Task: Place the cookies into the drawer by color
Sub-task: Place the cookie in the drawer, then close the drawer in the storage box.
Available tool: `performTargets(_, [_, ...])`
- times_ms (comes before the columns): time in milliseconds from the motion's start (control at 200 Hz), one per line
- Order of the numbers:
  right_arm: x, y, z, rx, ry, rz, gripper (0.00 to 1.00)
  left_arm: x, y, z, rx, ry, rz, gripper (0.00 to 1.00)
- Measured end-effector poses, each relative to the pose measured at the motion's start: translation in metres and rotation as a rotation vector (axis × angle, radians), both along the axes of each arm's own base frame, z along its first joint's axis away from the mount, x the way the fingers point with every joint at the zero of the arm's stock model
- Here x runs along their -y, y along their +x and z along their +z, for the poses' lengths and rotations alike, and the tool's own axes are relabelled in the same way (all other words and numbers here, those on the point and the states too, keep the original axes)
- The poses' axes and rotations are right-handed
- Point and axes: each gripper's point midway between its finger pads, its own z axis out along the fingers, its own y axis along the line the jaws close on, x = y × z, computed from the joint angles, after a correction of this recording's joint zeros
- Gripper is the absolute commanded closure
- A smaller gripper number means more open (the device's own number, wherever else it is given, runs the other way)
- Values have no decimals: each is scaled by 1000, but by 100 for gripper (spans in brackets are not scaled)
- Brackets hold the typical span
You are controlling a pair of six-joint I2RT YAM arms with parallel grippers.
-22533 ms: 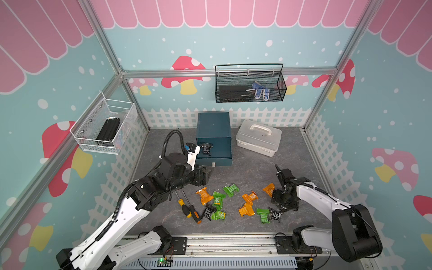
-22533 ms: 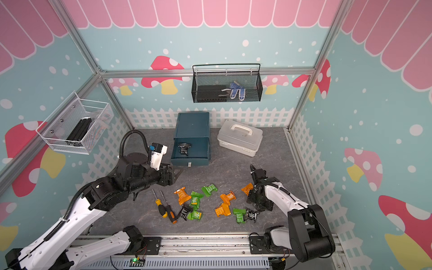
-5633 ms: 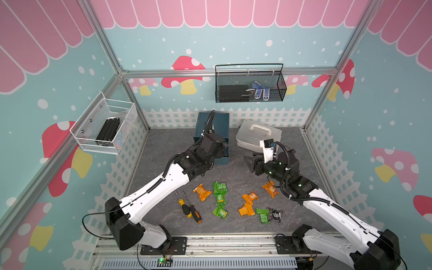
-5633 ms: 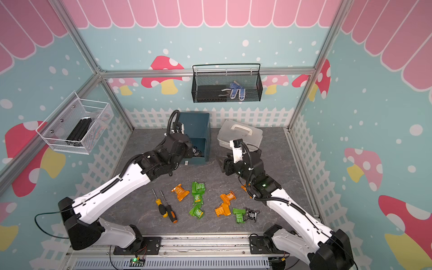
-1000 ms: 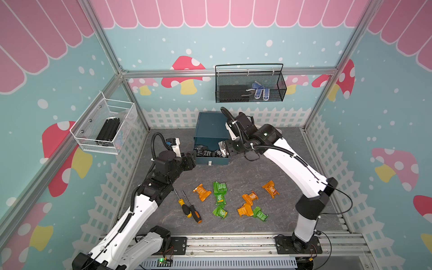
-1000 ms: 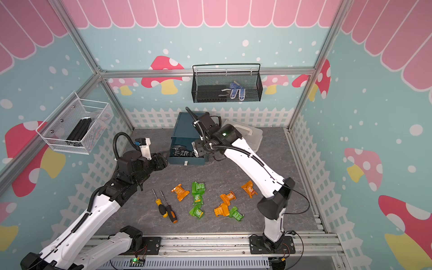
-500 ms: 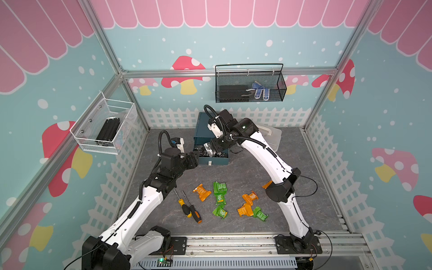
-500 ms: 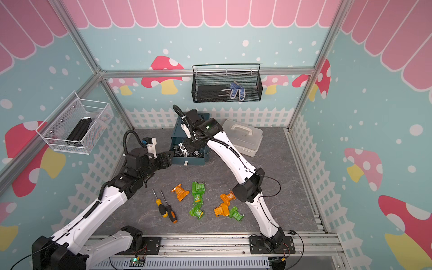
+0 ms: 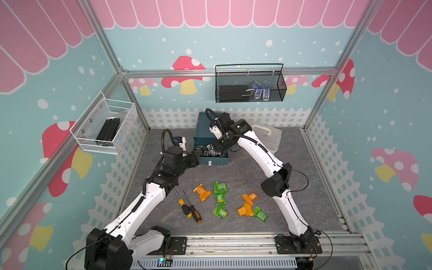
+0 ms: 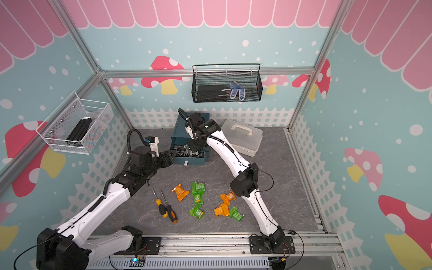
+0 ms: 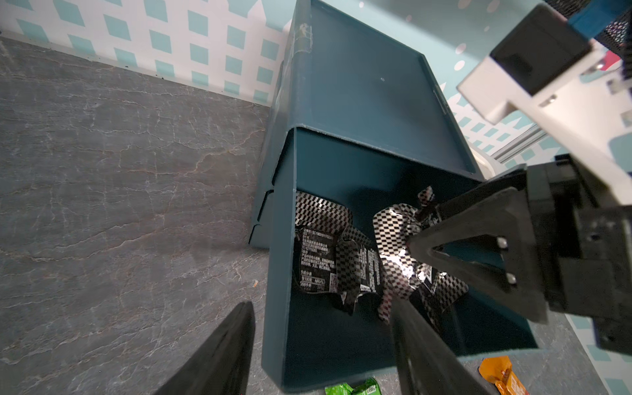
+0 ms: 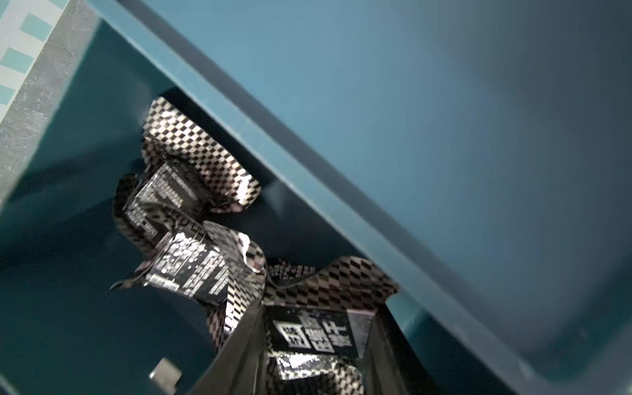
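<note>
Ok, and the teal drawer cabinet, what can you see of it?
The drawer cabinet is a dark teal box, matte like painted metal or plastic, standing upright at the back by the white fence, beside the grey case. One drawer is pulled out, a pale tab handle on its front, holding black checkered cookies. The right claw reaches into it, shut on a black cookie; the open left claw hovers by its side wall.

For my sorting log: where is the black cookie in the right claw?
Right wrist view: the black cookie is gripped by the right claw over the open drawer, beside other black cookies.
</note>
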Motion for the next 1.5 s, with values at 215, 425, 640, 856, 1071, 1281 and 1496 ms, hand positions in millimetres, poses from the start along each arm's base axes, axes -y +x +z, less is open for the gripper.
performTargets(215, [-6, 1, -5, 18, -6, 34, 43, -4, 10, 10, 8, 22, 26, 32])
performTargets(425, [-8, 2, -9, 32, -23, 35, 37, -11, 41, 62, 69, 63, 51, 32])
performTargets(640, [-4, -3, 3, 38, -10, 33, 35, -5, 70, 62, 60, 70, 52, 32])
performTargets(856, [12, -28, 30, 35, 35, 30, 35, -2, 116, 34, -8, 83, 58, 34])
performTargets(1071, [26, -78, 62, 58, 210, 84, 41, 4, 150, 11, -48, 83, 40, 46])
performTargets(1281, [24, -142, 75, 51, 417, 203, 51, 7, 154, 5, -65, 65, 16, 67])
performTargets(1496, [1, -152, 49, 19, 443, 279, 52, 14, 156, 4, -63, 56, 1, 67])
